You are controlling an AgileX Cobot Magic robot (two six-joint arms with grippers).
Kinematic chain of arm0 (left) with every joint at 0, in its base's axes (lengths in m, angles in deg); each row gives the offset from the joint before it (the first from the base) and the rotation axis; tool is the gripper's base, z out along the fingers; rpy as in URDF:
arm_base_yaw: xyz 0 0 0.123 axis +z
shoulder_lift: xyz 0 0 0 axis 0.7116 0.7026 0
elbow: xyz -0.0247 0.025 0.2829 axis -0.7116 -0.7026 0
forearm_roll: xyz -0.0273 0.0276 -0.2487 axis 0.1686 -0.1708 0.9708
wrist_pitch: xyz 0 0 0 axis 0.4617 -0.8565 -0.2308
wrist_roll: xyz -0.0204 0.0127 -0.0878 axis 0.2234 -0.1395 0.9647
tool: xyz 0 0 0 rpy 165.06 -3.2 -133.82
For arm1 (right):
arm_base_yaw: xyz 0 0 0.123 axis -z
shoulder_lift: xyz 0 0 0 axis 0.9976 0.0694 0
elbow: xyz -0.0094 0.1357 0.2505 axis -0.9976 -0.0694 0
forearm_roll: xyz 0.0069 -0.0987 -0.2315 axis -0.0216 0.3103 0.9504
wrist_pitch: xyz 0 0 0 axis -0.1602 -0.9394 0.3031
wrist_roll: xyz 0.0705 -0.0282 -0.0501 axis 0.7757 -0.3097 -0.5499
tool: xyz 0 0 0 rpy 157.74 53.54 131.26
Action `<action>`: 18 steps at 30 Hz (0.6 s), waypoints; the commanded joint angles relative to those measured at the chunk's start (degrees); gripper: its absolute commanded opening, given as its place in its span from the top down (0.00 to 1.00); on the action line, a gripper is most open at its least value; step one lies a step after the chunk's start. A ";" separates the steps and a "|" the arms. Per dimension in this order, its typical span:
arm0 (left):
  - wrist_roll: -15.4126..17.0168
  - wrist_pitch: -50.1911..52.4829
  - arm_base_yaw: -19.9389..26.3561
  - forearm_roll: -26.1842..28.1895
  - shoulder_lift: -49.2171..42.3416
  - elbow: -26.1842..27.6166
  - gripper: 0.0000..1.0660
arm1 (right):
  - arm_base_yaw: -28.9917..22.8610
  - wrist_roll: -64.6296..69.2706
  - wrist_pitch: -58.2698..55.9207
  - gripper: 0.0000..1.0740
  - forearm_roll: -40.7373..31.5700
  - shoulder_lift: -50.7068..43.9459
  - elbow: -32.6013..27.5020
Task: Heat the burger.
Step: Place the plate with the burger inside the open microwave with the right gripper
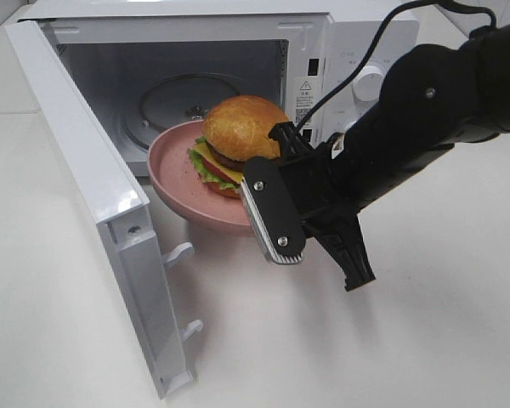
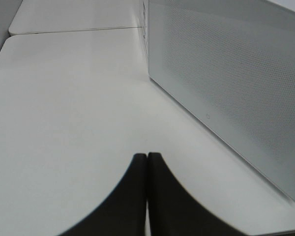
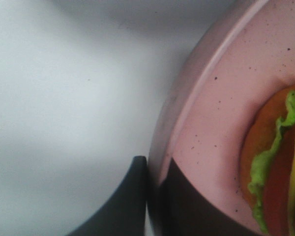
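The burger [image 1: 238,140], with a golden bun, lettuce, cheese and tomato, sits on a round pink plate [image 1: 174,174]. The plate is tilted and held off the table, at the mouth of the open white microwave [image 1: 323,34]. My right gripper [image 1: 263,170] is shut on the plate's near right rim. In the right wrist view its fingers [image 3: 155,167] clamp the plate rim [image 3: 206,73], with the burger's [image 3: 280,162] lettuce and cheese beside them. My left gripper [image 2: 147,156] is shut on nothing, low over the white table, out of the exterior high view.
The microwave door [image 1: 110,195] swings out wide to the left; its dotted panel [image 2: 226,88] fills the left wrist view's right side. A glass turntable [image 1: 183,102] lies inside the cavity. The control knob [image 1: 372,82] is on the right. White table [image 1: 442,340] lies in front.
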 commanded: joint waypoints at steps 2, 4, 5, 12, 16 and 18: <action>-0.17 0.69 -0.23 0.23 -0.97 -0.17 1.00 | 0.34 -2.01 1.95 1.00 -0.86 1.78 5.04; -0.17 0.69 -0.23 0.23 -0.97 -0.17 1.00 | 0.34 -2.06 1.43 1.00 -0.86 2.75 6.93; -0.17 0.69 -0.23 0.23 -0.97 -0.17 1.00 | 0.34 -2.06 1.43 1.00 -0.86 2.75 6.93; -0.17 0.69 -0.23 0.23 -0.97 -0.17 1.00 | 0.34 -1.78 -2.98 1.00 -0.86 7.16 14.32; -0.17 0.69 -0.23 0.23 -0.97 -0.17 1.00 | 0.34 1.26 -3.84 1.00 -0.80 10.54 19.48; -0.17 0.69 -0.23 0.23 -0.97 -0.17 1.00 | 0.34 2.86 -4.30 1.00 -0.80 12.03 21.49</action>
